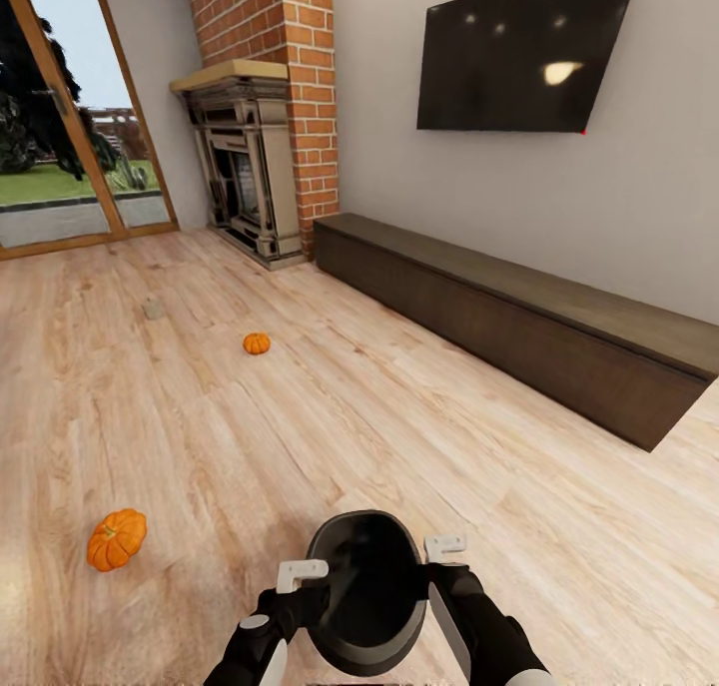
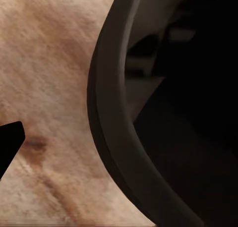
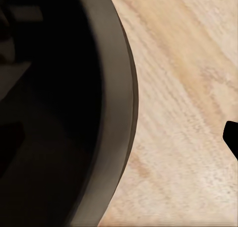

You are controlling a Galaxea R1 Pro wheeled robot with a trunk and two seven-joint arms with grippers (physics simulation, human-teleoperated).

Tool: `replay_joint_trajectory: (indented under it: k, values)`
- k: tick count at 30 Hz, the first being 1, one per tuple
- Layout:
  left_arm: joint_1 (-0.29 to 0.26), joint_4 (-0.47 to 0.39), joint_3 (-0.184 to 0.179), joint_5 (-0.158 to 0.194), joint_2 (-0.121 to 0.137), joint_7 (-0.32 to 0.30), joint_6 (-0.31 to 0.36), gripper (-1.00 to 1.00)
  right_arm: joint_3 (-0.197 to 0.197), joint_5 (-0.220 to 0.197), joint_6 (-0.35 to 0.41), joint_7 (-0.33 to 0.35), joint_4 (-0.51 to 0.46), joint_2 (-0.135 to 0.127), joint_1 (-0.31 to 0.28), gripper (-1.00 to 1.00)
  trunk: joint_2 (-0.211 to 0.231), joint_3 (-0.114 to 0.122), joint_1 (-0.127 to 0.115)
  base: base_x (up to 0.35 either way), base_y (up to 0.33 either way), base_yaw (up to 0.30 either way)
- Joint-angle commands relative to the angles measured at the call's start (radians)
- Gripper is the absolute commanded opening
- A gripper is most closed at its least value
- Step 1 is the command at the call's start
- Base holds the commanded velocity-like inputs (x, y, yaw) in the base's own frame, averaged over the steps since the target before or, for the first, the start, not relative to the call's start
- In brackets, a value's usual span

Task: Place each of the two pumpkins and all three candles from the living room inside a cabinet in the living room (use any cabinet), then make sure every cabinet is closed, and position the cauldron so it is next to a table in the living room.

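Head view: both grippers' fingers [image 1: 303,569] clasp the cauldron [image 1: 367,591], its base cut off.

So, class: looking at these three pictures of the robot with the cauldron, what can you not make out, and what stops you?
- Cauldron interior: head view, too dark to see contents.
- Left gripper and right gripper: head view, fingertips hidden by the cauldron rim, so grip unclear.
- Small grey-tan object on the floor: head view, too small to identify.
- Cabinet: head view, near end cut off by the picture edge; drawer fronts not distinguishable.
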Motion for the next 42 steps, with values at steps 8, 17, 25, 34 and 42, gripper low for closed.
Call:
replay_joint_trajectory:
  k: [8, 17, 25, 34, 42]
  values:
    - [0.0, 0.0, 0.0, 0.0, 0.0, 0.0, -0.002, 1.0, 0.0, 0.0, 0.0, 0.0, 0.005, 0.0, 0.0, 1.0, -0.002, -0.031, 0.004, 0.0, 0.0, 0.0]
    - [0.0, 0.001, 0.0, 0.0, 0.0, 0.0, -0.004, 1.0, 0.0, 0.0, -0.001, 0.0, 0.018, 0.0, 0.0, 1.0, -0.004, -0.062, 0.007, 0.0, 0.0, 0.0]
    - [0.0, 0.001, 0.0, 0.0, 0.0, 0.0, -0.015, 1.0, 0.0, 0.0, -0.002, 0.0, 0.018, 0.0, 0.0, 1.0, -0.004, -0.062, 0.007, 0.0, 0.0, 0.0]
    - [0.0, 0.001, -0.006, 0.0, 0.0, 0.0, -0.016, 1.0, 0.0, 0.0, -0.002, 0.0, 0.018, 0.0, 0.0, 1.0, -0.004, -0.062, 0.007, 0.107, 0.0, 0.0]
    - [0.0, 0.001, -0.006, 0.0, 0.0, 0.0, -0.016, 1.0, 0.0, 0.0, -0.001, 0.0, 0.02, 0.0, 0.0, 1.0, -0.005, -0.081, 0.009, 0.01, 0.0, 0.0]
